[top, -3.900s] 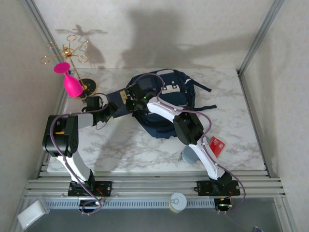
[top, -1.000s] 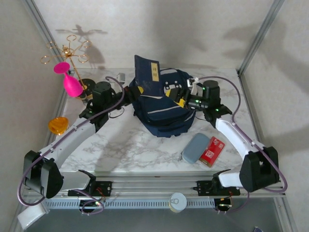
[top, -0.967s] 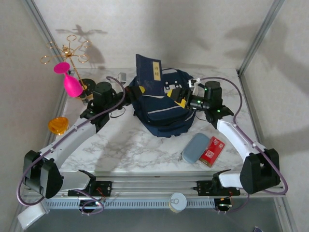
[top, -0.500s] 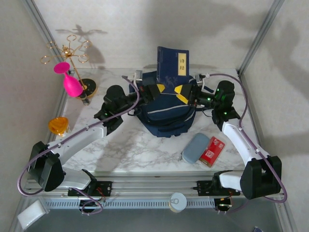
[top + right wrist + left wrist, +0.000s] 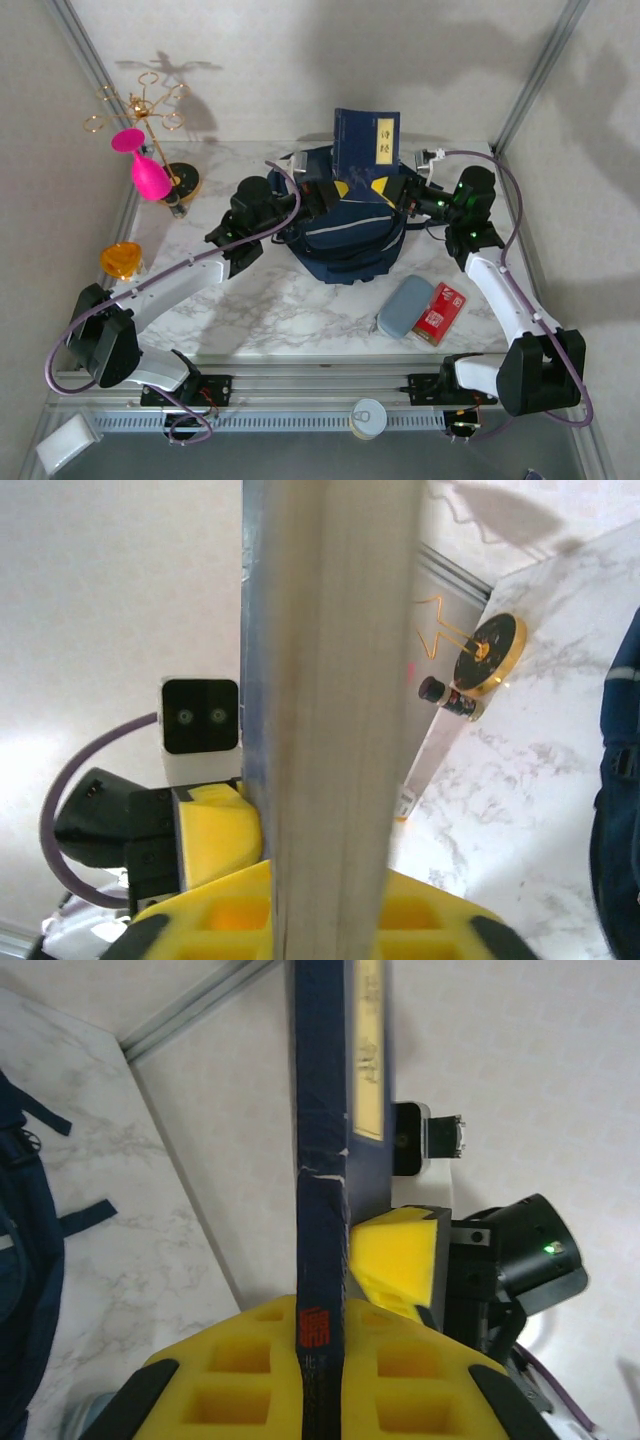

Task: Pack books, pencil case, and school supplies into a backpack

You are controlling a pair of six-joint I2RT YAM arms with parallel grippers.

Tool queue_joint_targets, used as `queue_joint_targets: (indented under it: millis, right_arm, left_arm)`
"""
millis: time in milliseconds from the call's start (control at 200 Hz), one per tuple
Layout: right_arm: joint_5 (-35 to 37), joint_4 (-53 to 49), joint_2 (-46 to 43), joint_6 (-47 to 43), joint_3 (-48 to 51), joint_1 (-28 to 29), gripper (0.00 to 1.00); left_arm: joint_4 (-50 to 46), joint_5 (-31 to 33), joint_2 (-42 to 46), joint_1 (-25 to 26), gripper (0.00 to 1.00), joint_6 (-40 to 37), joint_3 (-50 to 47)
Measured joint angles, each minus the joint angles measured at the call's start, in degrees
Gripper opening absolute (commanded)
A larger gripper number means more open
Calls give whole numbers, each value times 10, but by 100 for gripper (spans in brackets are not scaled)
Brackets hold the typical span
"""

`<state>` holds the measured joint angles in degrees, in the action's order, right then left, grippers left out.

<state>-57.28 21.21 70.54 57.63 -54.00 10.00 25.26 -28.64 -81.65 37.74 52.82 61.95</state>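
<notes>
The small navy book with a pale label (image 5: 365, 148) is standing upright over the large navy fabric backpack (image 5: 345, 240), close to the far edge of the marble table (image 5: 270, 300). The left gripper (image 5: 338, 190) is clamping its lower part from the left and the right gripper (image 5: 384, 188) from the right, both jaws closed on it. Bare tabletop is lying open in front of the bag. The soft grey-blue pouch (image 5: 405, 307) and flat red pack (image 5: 438, 313) are touching near the front edge. The left wrist view is showing the spine and the right gripper's yellow pad (image 5: 395, 1260) against the cover. The right wrist view is showing the page edge.
</notes>
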Motion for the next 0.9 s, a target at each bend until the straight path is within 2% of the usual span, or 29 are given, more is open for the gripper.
queue_joint_targets:
  millis: [45, 120, 200, 260, 426, 601, 786, 901]
  right_arm:
    - [2, -7, -3, -1, 0, 0, 1]
    - [5, -25, -7, -16, 0, -5, 0]
    - [21, -72, -16, -41, -2, -23, 0]
    - [43, -124, -25, -64, -4, -45, 0]
    - [95, -237, -50, -116, 2, -136, 0]
    - [123, -294, -78, -148, 46, -219, 0]
    - [127, -325, -79, -164, 75, -260, 0]
    - [125, -331, -79, -170, 78, -270, 0]
  left_arm:
    - [-6, 0, -1, 0, 21, -5, 2]
    - [-26, 4, -5, 0, 41, -28, 10]
    - [-76, 30, -7, 0, 55, -76, 24]
    - [-116, 49, -7, 1, 61, -118, 33]
    - [-224, 74, -35, 20, 65, -251, 65]
    - [-323, 89, -152, 71, 65, -385, 137]
    - [-398, 92, -281, 91, 63, -457, 219]
    - [-430, 92, -335, 91, 58, -481, 260]
